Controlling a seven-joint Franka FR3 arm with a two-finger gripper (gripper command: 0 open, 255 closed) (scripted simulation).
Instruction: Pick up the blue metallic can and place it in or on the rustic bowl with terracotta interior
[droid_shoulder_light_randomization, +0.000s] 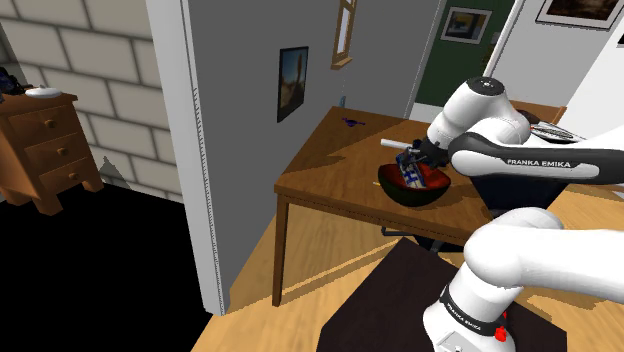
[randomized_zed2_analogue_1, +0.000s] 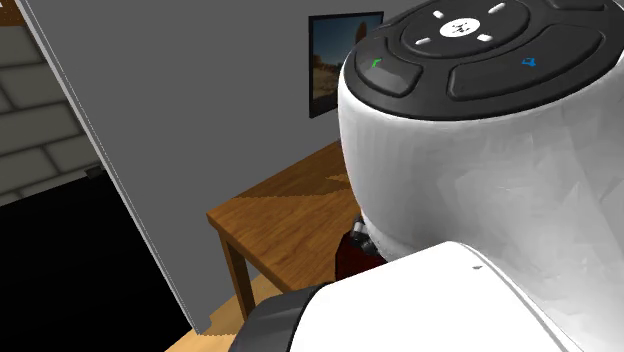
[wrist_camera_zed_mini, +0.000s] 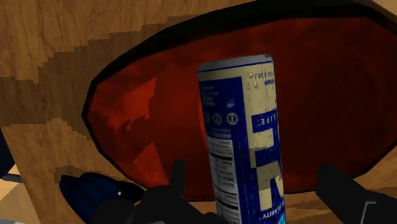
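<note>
One can (wrist_camera_zed_mini: 245, 140), blue with cream panels and small print, stands between the two black fingers (wrist_camera_zed_mini: 178, 181) in the wrist view. A gap shows on each side of it, so the gripper (wrist_camera_zed_mini: 254, 167) is released, its fingers spread and touching the can on neither side. Behind the can lies the bowl (wrist_camera_zed_mini: 127, 121), with a dark rim and a mottled red-orange inside, resting on the wooden table (wrist_camera_zed_mini: 44, 76).

In the shoulder view the bowl (droid_shoulder_light_randomization: 392, 188) sits right of the frame's centre, near the table's (droid_shoulder_light_randomization: 320, 165) closer edge. The can (droid_shoulder_light_randomization: 411, 176) is inside it, tilted, with its upper end leaning toward the frame's left. The gripper (droid_shoulder_light_randomization: 413, 158) hangs just above the can, carried by the white arm (droid_shoulder_light_randomization: 520, 155) that reaches in from the right edge.

At the far left of that frame stands a wooden dresser (droid_shoulder_light_randomization: 45, 140), and a framed picture (droid_shoulder_light_randomization: 292, 82) hangs on the grey wall (droid_shoulder_light_randomization: 240, 150) above the table. Below the dresser is a black area.
</note>
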